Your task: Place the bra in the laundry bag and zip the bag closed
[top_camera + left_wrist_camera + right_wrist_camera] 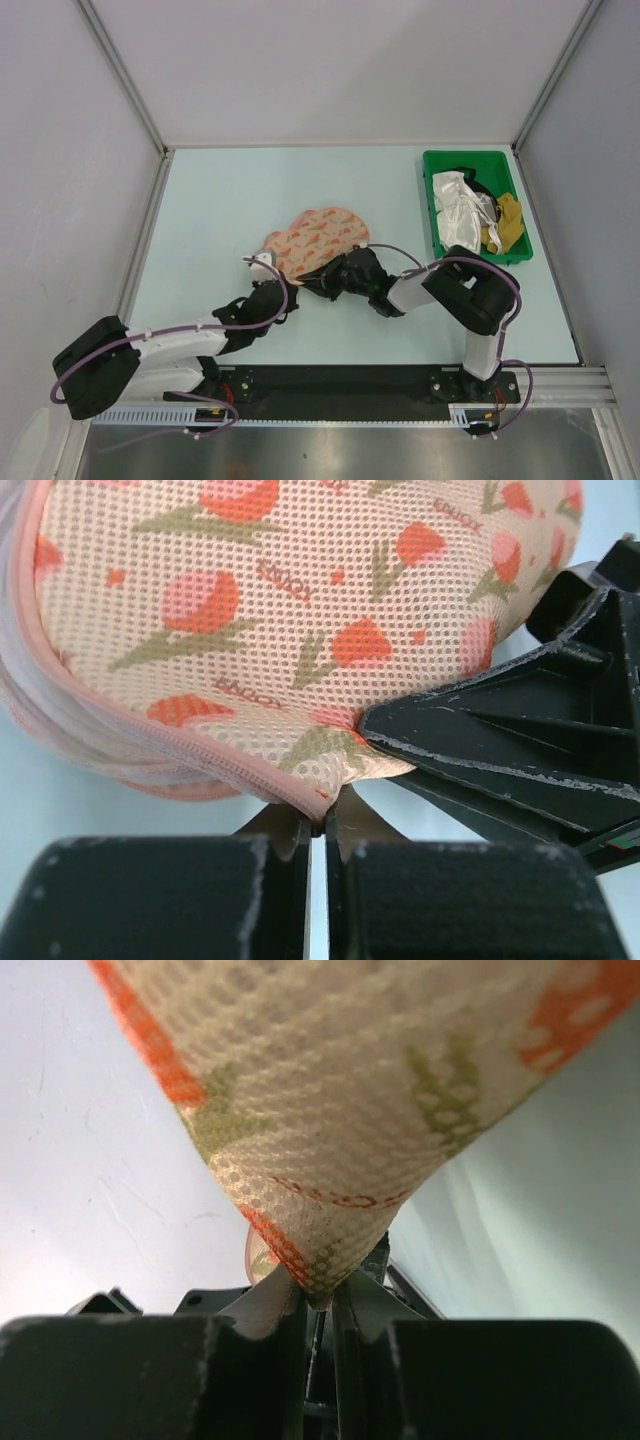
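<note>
left end effector (317, 832), lowest in its wrist view, was clamped on the laundry bag (300, 610) at its piped zip edge. right end effector (318, 1300) pinched a fold of mesh. the bag lay mid-frame on the surface (200, 200); the bra was unseen. the mesh looked soft, light and floppy, likely best held by the firmer seam.

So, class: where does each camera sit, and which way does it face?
Top: above, behind the bases, looking down on both arms, the pink tulip-print mesh laundry bag and green plastic bin.
Left wrist: on the left arm, facing along the left fingers to the bag's zip edge.
Right wrist: on the right arm, facing along the right fingers, pinching mesh.
Shared: all three show the bag.
</note>
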`<state>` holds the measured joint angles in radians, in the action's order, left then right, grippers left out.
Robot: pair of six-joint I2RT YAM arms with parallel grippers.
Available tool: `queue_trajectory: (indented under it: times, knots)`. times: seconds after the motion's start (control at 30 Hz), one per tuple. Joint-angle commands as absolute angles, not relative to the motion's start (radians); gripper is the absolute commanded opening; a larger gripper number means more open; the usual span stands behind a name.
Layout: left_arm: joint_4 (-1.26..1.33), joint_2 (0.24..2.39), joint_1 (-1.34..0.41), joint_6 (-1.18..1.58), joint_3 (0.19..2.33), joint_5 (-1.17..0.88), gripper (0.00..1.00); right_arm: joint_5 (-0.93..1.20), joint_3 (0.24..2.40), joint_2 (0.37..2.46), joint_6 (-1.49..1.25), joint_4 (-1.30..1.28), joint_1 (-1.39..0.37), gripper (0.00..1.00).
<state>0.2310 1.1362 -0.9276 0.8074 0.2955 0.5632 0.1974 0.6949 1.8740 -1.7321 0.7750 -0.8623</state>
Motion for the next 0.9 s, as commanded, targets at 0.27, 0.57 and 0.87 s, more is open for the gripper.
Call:
queue_trajectory:
  times: [0.27, 0.57, 0.87]
  knots:
    - [0.367, 0.991, -0.853, 0.585, 0.143, 0.398, 0.0, 0.245, 0.621, 1.795, -1.56, 0.726, -0.727, 0.0]
    - [0.374, 1.034, -0.854, 0.571, 0.137, 0.319, 0.01, 0.192, 0.669, 1.766, -1.597, 0.655, -0.759, 0.0]
    - [0.428, 1.012, -0.854, 0.575, 0.132, 0.419, 0.27, 0.068, 0.733, 1.773, -1.784, 0.548, -0.874, 0.0]
